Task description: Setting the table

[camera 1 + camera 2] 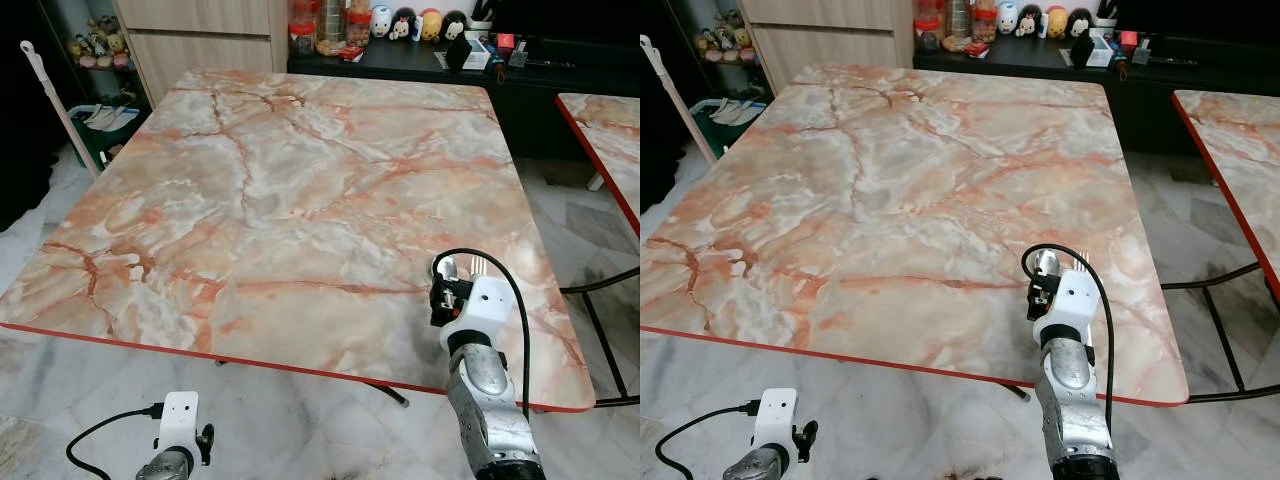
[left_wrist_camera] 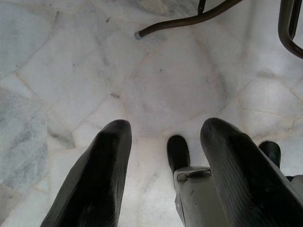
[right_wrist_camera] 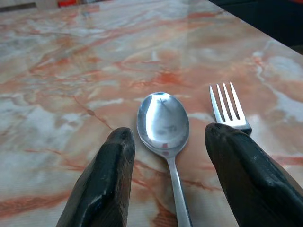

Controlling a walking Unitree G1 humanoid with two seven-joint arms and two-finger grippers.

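A spoon (image 3: 163,124) and fork (image 3: 228,106) lie side by side on the marble table (image 1: 280,190), near its front right corner, close to the right edge; the right gripper (image 3: 170,156) hovers just over them, fingers spread wide, the spoon's handle between them, nothing held; the left gripper (image 2: 165,156) hangs open and idle over the floor (image 2: 71,71). Risk, as it looks from here: a clumsy closing could nudge the fork toward the nearby edge, or skid the slick spoon out of line.
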